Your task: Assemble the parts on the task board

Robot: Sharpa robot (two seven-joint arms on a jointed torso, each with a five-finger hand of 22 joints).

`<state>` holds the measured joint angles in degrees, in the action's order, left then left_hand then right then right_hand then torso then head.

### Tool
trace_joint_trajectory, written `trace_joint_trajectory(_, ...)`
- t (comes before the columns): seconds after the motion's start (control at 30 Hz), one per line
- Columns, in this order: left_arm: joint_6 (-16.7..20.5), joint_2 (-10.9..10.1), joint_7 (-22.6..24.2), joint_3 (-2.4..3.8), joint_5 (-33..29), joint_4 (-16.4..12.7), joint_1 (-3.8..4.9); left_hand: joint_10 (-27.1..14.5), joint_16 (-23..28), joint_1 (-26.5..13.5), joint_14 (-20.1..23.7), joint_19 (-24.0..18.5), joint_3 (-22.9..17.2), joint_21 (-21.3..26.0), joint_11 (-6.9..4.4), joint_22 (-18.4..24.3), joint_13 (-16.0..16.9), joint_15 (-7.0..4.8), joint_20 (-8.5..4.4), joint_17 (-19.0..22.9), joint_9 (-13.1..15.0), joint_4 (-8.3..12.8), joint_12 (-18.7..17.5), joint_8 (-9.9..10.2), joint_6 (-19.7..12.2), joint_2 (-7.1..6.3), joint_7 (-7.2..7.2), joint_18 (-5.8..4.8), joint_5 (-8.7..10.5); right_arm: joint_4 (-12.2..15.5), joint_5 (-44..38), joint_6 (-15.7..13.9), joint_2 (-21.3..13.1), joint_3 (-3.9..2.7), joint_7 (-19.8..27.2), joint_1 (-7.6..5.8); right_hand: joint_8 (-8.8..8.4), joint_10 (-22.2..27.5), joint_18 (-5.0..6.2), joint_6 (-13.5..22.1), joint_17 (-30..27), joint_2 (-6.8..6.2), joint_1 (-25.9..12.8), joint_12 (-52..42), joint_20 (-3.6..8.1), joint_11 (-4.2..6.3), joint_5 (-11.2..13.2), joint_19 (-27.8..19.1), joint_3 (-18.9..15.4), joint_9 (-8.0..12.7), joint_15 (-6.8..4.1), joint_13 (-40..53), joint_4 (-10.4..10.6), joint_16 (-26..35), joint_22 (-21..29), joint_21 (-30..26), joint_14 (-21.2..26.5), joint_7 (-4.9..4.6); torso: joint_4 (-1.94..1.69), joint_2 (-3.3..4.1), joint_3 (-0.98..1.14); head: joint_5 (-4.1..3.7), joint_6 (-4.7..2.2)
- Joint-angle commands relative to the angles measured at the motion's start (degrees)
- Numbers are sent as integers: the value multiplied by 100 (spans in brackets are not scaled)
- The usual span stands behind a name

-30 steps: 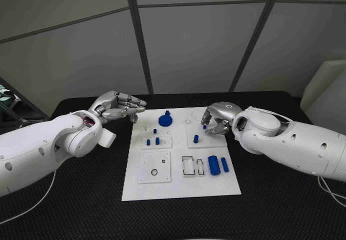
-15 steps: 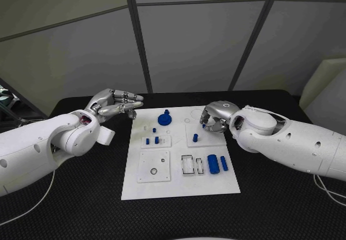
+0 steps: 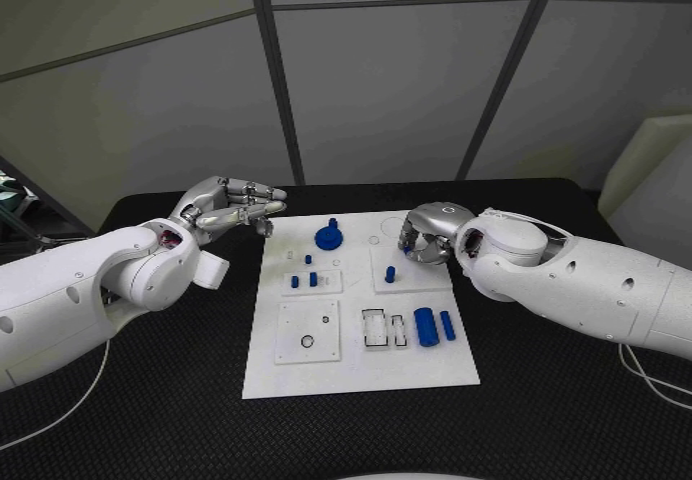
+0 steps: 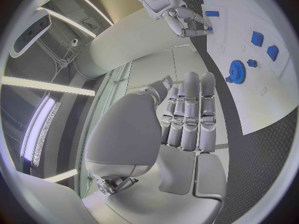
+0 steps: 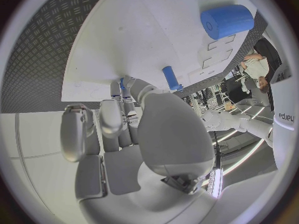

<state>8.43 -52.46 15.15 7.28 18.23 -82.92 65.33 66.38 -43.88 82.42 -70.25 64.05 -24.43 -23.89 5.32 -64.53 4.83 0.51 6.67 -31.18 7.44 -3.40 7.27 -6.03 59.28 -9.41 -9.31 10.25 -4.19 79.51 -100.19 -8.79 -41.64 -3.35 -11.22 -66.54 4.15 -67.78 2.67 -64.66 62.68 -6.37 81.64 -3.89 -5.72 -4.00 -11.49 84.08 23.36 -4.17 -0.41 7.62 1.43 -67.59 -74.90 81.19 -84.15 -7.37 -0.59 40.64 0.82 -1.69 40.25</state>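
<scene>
Because the right hand's fingers (image 5: 111, 119) are curled in tight toward the palm, what they enclose is hard to read. A sliver of blue shows at their tips in the right wrist view, but I cannot tell whether it is a pinched part or nothing at all. The right hand (image 3: 428, 233) hovers over the far right corner of the task board (image 3: 361, 375). Just beside it toward the board's middle, an upright blue peg (image 3: 389, 273) stands in its small plate.

The left hand (image 3: 231, 210) hangs off the board near its far left corner, with its fingers (image 4: 190, 109) held out nearly straight, holding nothing.

A blue gear (image 3: 330, 238) sits near the middle of the far edge. Three short blue pins (image 3: 313, 279) stand toward the left edge. A thick blue cylinder (image 3: 426, 327) and a slimmer one (image 3: 447, 326) lie side by side near the right edge, next to empty rectangular slots (image 3: 375, 330).

These parts look like rigid, light plastic with smooth faces, so they are unlikely to break but likely to slip or roll. The peg seems best taken by its free top end, pinched across the shaft. The lying cylinders would be gripped across their round sides at mid-length, and the gear by its raised hub rather than its teeth.
</scene>
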Motion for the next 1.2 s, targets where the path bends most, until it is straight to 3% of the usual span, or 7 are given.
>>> trace_joint_trajectory(0.03, -95, 2, 59, 5, -65, -5, 6, 25, 32, -14, 31, -53, -23, 41, 22, 11, 6, 24, 3, 11, 8, 12, 2, 33, 31, 26, -5, 18, -28, -18, 39, 338, 20, 18, 30, 24, 26, -44, -19, -43, 12, 40, -27, 23, 38, -10, -15, 105, 41, -7, -45, -15, -1, -26, -632, 34, -61, -1, -1, 1, -1, -6, 12)
trace_joint_trajectory(0.23, -110, -4, 22, 5, -65, -8, 6, 14, 60, -19, 35, -56, -22, 60, 30, 24, 4, 29, 6, 23, 8, 19, -7, 47, 22, 19, -15, 16, -27, -13, 40, 284, 21, 18, -13, 36, 30, -75, -21, -75, 7, 47, -44, 22, 45, -1, -13, 109, 64, -10, -53, -37, -33, -24, -641, 42, -61, 9, -2, -6, -2, -12, 24)
trace_joint_trajectory(0.4, -116, -1, 15, 5, -65, -2, 6, 9, 77, -20, 37, -58, -23, 70, 34, 32, 3, 32, 7, 30, 8, 23, -11, 54, 18, 19, -20, 15, -27, 45, -13, -172, -14, 18, -65, 46, 66, -230, -42, -208, -382, 84, -92, -2, 75, 45, -7, 154, 104, -30, -92, -73, -116, 280, -720, 117, -3, 50, 1, -11, 3, -16, 18)
trace_joint_trajectory(0.73, -130, 13, 33, 5, -65, 34, 6, 7, 91, -18, 39, -59, -27, 79, 36, 39, 3, 34, 8, 35, 9, 28, -13, 59, 18, 23, -23, 15, -28, 256, -32, -1011, -163, 15, -16, 53, 78, -348, -66, -300, -397, 113, -127, 4, 114, 84, -17, 206, 136, -46, -127, -106, -222, 269, -810, 204, -27, 78, 4, -12, 0, -18, -17)
trace_joint_trajectory(1.2, -166, 18, 48, 5, -137, 65, 6, 1, 118, -35, 38, -60, -21, 99, 43, 55, 3, 40, 13, 47, 10, 28, -18, 71, 13, 17, -29, 14, -25, 933, 174, -1308, -497, 0, 33, 50, 69, -352, -70, -302, -408, 94, -144, 16, 120, 83, -18, 214, 133, -46, -130, -119, -251, 272, -823, 216, -30, 77, 8, -8, -2, -5, -64)
